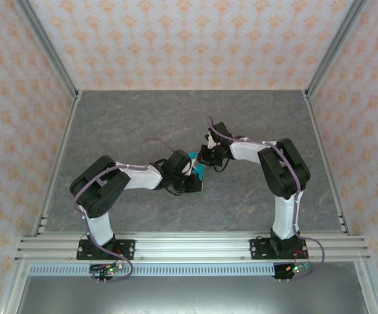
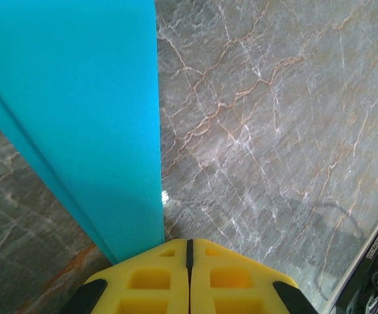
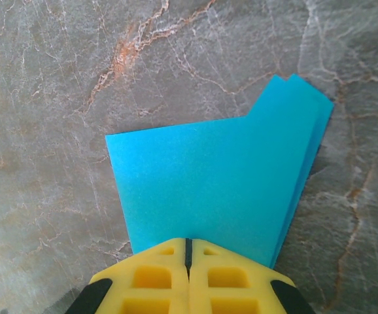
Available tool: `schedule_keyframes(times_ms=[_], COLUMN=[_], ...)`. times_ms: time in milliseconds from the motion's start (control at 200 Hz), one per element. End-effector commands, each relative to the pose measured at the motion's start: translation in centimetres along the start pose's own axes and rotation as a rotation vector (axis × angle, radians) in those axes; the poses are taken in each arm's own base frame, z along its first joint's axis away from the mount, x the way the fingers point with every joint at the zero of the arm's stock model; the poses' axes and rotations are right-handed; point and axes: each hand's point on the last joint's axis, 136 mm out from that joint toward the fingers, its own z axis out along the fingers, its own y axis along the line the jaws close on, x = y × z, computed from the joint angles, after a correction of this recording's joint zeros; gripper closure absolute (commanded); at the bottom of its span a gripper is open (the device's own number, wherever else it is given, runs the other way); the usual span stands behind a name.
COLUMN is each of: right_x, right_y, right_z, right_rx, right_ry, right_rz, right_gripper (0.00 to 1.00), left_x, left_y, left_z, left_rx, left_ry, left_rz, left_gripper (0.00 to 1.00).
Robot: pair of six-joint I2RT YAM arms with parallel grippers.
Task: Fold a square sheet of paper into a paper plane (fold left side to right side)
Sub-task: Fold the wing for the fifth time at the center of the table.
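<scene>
Though unclear whether pinched or merely pressed, treat the layered square sheet of paper [image 3: 208, 183], at mid-tabletop [image 1: 143, 118] between the fully closed left gripper [image 2: 189, 243] at its 7 o'clock and the fully closed right gripper [image 3: 188, 241] at its 1 o'clock, gently: align edges squarely, then crease firmly without letting layers slip.
</scene>
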Motion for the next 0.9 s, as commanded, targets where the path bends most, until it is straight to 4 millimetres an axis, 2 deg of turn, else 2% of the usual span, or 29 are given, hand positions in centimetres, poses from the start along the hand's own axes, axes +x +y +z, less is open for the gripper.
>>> schedule_keyframes(times_ms=[0,896], right_x=[2.4,2.4], right_y=[-4.6,-4.7], right_z=[2.0,2.1], right_rx=[0.167,0.169], right_ry=[0.069,0.074], right_rz=[0.043,0.044], right_gripper=[1.0,1.0], left_x=[4.5,6.6], left_y=[1.3,1.2], left_z=[0.3,0.3], left_rx=[-0.04,-0.049], left_ry=[0.134,0.163], left_rz=[-0.038,-0.036], left_gripper=[0.94,0.94])
